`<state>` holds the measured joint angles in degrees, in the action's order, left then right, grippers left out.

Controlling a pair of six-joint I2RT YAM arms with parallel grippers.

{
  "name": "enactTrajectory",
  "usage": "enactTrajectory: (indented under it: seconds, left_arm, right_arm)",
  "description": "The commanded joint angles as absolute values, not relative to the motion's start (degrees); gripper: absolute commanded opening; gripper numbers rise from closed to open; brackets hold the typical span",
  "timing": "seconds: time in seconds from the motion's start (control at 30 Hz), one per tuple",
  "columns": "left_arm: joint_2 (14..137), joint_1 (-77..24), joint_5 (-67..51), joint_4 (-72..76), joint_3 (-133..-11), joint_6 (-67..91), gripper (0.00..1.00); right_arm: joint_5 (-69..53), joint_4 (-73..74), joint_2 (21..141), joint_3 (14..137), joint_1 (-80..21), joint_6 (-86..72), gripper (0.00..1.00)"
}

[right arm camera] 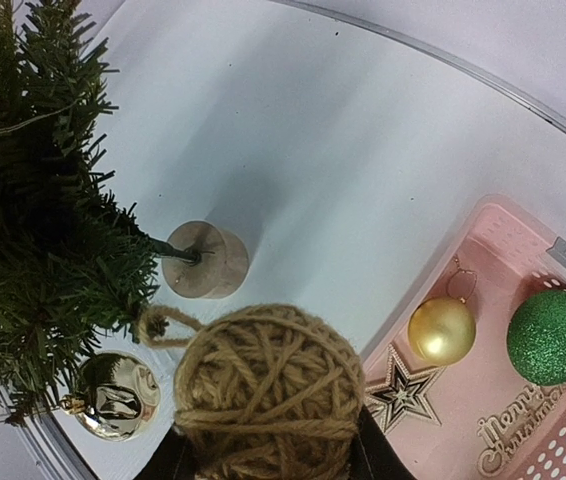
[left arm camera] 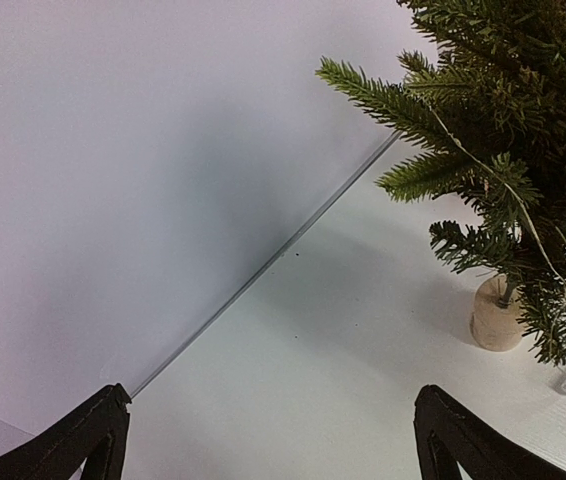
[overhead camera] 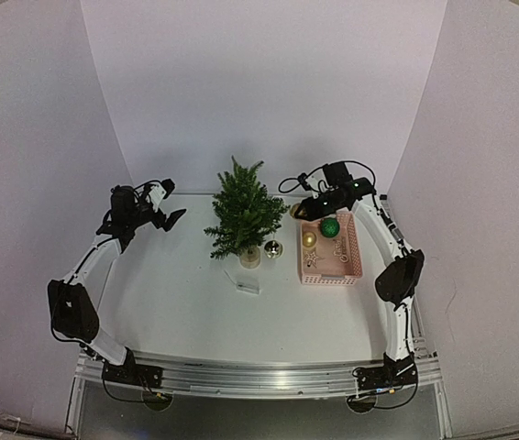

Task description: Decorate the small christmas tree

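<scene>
The small christmas tree (overhead camera: pixel 244 215) stands mid-table on a pale pot (overhead camera: pixel 249 258); it also shows in the left wrist view (left arm camera: pixel 503 130) and the right wrist view (right arm camera: pixel 33 230). My right gripper (right arm camera: pixel 268 445) is shut on a brown twine ball ornament (right arm camera: pixel 268 385) with a loop, held above the table between the tree's pot (right arm camera: pixel 203 260) and the pink basket (right arm camera: pixel 503 225). From above, the right gripper (overhead camera: pixel 301 209) is just right of the tree. My left gripper (overhead camera: pixel 170 203) is open and empty to the tree's left, above bare table (left arm camera: pixel 273 440).
The pink basket (overhead camera: pixel 351 266) holds a gold ball (right arm camera: pixel 441 330), a green glitter ball (right arm camera: pixel 550 336), a star (right arm camera: pixel 398 390) and a "Merry Christmas" sign (right arm camera: pixel 513 430). A shiny gold bauble (right arm camera: pixel 113 395) sits by the lower branches. A light-string box (overhead camera: pixel 246 281) lies before the pot.
</scene>
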<state>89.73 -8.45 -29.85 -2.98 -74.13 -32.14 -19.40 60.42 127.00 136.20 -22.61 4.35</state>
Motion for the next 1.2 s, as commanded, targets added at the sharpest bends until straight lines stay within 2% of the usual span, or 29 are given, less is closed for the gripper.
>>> enactTrajectory:
  seconds: [0.0,0.2,0.37,0.4,0.57,0.67,0.77,1.17]
  left_arm:
    - [87.45,-8.17,-29.67,-1.84,-74.32,-32.7,0.99]
    - [87.36,-8.14,-29.59,-1.33,-74.18,-32.73,0.99]
    - [87.4,-8.17,-29.65,-1.33,-74.19,-32.87,0.99]
    - [87.42,-8.15,-29.67,-1.33,-74.21,-32.87,0.99]
    - [87.45,-8.14,-29.66,-1.45,-74.46,-32.9,0.99]
    - [87.54,-8.17,-29.67,-1.49,-74.64,-32.96,0.99]
    - [87.63,-8.11,-29.64,-1.49,-74.85,-33.01,1.0]
    - [87.71,-8.16,-29.69,-1.67,-75.0,-33.29,0.99]
  right_arm:
    - [-21.97,59.57,126.64,138.2,-23.05,3.1,0.03]
    - [-23.99,59.12,127.99,138.49,-23.1,1.95,0.07]
    - [-24.58,58.99,128.09,137.64,-23.1,1.56,0.15]
    - [-24.72,59.02,128.16,137.62,-23.11,1.53,0.19]
    - [-24.52,58.98,128.04,137.23,-23.06,1.78,0.5]
    - [-24.7,58.89,128.29,137.73,-23.11,1.59,0.59]
    - [-24.77,58.82,128.76,138.56,-23.09,1.49,0.62]
    - [-26.44,58.46,129.11,140.49,-23.07,1.13,0.63]
